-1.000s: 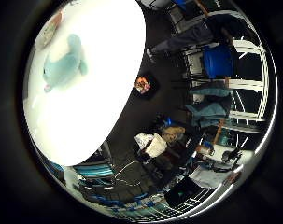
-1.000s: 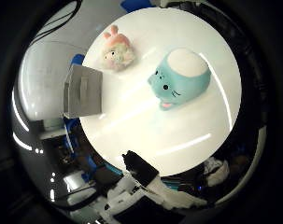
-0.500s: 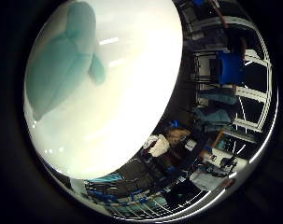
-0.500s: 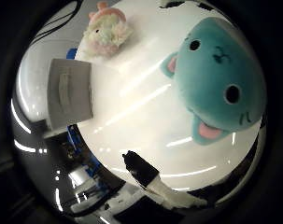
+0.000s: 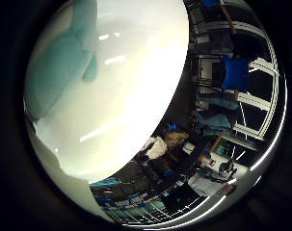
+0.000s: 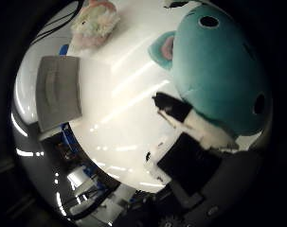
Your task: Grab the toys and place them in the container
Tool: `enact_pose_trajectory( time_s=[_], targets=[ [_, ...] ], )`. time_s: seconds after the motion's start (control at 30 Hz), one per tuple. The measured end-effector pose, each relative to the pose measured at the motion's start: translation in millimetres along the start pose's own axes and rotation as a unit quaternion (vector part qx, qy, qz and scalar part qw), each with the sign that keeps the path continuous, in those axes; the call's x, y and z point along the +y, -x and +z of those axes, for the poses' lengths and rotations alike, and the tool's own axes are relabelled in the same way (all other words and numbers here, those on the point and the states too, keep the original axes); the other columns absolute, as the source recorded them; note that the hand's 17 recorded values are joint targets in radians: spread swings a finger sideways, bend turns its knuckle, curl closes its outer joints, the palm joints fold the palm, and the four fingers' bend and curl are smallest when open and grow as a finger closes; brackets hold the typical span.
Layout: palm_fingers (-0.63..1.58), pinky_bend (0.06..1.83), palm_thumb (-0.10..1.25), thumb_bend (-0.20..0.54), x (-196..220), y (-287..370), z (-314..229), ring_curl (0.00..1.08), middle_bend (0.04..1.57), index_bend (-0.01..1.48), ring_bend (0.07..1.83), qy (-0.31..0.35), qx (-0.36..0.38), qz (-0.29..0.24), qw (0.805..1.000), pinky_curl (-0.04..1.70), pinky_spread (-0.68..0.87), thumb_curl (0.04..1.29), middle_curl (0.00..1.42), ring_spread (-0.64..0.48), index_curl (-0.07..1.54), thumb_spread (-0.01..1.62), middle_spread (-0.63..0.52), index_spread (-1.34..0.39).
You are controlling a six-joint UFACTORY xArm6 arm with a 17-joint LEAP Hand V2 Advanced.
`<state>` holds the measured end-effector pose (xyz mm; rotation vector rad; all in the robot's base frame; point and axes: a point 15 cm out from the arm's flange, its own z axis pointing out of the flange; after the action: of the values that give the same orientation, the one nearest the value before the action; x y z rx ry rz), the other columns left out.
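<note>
Partly hidden, teal plush toy (image 6: 223, 71) sits behind robot hand (image 6: 190, 137) finger

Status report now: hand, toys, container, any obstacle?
Hand open beside teal plush, not gripping. Pink plush and grey container apart on white table. Nothing in the way.

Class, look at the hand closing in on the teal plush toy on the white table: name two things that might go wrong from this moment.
1. The teal plush toy is round and soft, and only part of the hand shows beside it, so the fingers may slide off rather than enclose it.
2. The pink plush toy and the grey container both sit near the white table edge; a nudge might push either off.
</note>
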<state>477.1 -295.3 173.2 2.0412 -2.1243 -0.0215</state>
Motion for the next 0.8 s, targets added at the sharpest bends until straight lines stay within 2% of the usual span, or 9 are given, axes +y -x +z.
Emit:
enact_pose_trajectory(
  time_s=[0.1, 0.13, 0.23, 0.3, 0.4, 0.53, 0.67, 0.8],
  targets=[
    [0.83, 0.55, 0.75, -0.018, 2.6, -5.8, 0.1, 0.38, 0.55, 0.18, 0.7, 0.006, 0.014, -0.003, 1.0, 0.26, -0.09, 0.36, 0.48, -0.25, 0.33, 1.01, -0.31, -0.37],
    [0.93, 0.65, 0.78, -0.013, 3.7, -6.9, 0.8, 0.4, 0.57, 0.17, 0.76, 0.009, 0.016, -0.004, 1.0, 0.28, -0.24, 0.37, 0.51, -0.3, 0.34, 1.0, -0.34, -0.39],
    [1.09, 0.84, 0.84, -0.014, 7.1, -7.8, 6.5, 0.46, 0.62, 0.19, 0.86, 0.02, 0.018, -0.006, 1.0, 0.34, -0.48, 0.39, 0.58, -0.36, 0.38, 0.97, -0.38, -0.45],
    [1.14, 0.9, 0.89, -0.01, 9.4, -9.8, 7.5, 0.49, 0.68, 0.23, 0.92, 0.025, 0.022, -0.011, 0.999, 0.37, -0.53, 0.4, 0.62, -0.36, 0.43, 0.96, -0.39, -0.47],
    [1.22, 1.02, 0.96, -0.009, 11.9, -13.9, 3.5, 0.54, 0.79, 0.35, 1.03, 0.031, 0.03, -0.015, 0.999, 0.43, -0.53, 0.43, 0.71, -0.34, 0.55, 0.92, -0.39, -0.51],
    [1.18, 1.27, 1.0, -0.019, 6.9, -23.1, -17.2, 0.63, 0.96, 0.6, 1.23, 0.021, 0.035, -0.007, 0.999, 0.56, -0.38, 0.46, 0.86, -0.29, 0.77, 0.91, -0.37, -0.52],
    [1.1, 1.39, 0.98, -0.013, 13.3, -25.9, -26.0, 0.7, 1.09, 0.82, 1.32, 0.017, 0.016, -0.001, 1.0, 0.66, -0.28, 0.46, 0.98, -0.26, 0.93, 1.03, -0.34, -0.48],
    [1.06, 1.43, 1.02, -0.003, 17.4, -17.3, -54.4, 0.75, 1.15, 0.9, 1.36, -0.009, -0.012, 0.004, 1.0, 0.73, -0.22, 0.49, 1.03, -0.26, 1.0, 1.12, -0.31, -0.43]
  ],
)
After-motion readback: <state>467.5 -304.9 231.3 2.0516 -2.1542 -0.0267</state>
